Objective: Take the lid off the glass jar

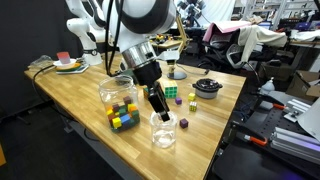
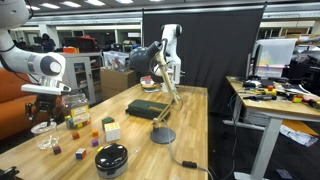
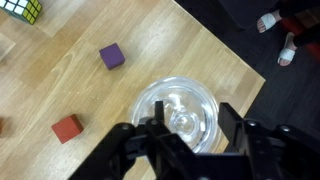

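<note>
The gripper (image 3: 192, 126) points down at a slant over the glass jar (image 1: 163, 133); in the wrist view its 2 fingers (image 3: 158, 136) are spread, 1 on each side of the centre of the lid (image 3: 184, 104); whether either finger touches the glass cannot be told. In an exterior view the fingertips are level with the top of the jar.

The lid is seated on the jar; it is clear and round, and the wooden table (image 1: 80, 80) shows through it. The jar stands upright close to the near edge of the table.

In the wrist view 2 small cubes lie on the wood to the left of the jar; a purple cube (image 3: 111, 55) is the farther of the 2, a red cube (image 3: 67, 127) is the nearer, and both are apart from the jar. A multicoloured puzzle cube (image 3: 22, 8) sits at the far left corner of that view.

In an exterior view a larger jar (image 1: 120, 100) holding coloured cubes stands to the left of the glass jar, near it but apart; a black round dish (image 1: 207, 88) lies farther back and to the right, near the right edge of the table. A yellow cube (image 1: 192, 99) lies between the dish and the glass jar.
</note>
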You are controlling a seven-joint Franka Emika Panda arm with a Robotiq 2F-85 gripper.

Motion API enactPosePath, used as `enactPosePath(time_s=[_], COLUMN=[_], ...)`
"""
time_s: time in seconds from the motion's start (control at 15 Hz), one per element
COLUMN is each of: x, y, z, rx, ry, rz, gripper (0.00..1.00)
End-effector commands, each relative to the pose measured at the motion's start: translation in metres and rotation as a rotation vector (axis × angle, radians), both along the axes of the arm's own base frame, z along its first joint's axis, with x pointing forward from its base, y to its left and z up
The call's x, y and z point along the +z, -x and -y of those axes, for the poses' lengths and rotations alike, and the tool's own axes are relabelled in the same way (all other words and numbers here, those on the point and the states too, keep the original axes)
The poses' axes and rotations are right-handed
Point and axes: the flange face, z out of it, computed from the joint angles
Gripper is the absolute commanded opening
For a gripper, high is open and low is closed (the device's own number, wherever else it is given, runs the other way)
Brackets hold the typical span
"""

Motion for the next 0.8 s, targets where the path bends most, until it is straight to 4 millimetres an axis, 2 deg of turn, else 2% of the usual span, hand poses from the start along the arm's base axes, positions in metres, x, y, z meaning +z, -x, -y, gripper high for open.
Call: enactPosePath(time_s=[0.0, 0.2, 0.27, 0.47, 0.73], x=[-0.003, -0.002, -0.003, 0.001, 0.023], y=[-0.005, -0.008, -0.009, -0.008, -0.003], z=[-0.002, 0.000, 0.001, 0.000, 0.005], rx=[-0.004, -0.012, -0.015, -0.012, -0.048], ry=[0.030, 0.033, 0.035, 0.042, 0.034], rz=[-0.006, -0.009, -0.012, -0.006, 0.032], gripper=[0.27, 0.08, 0.06, 0.08, 0.08])
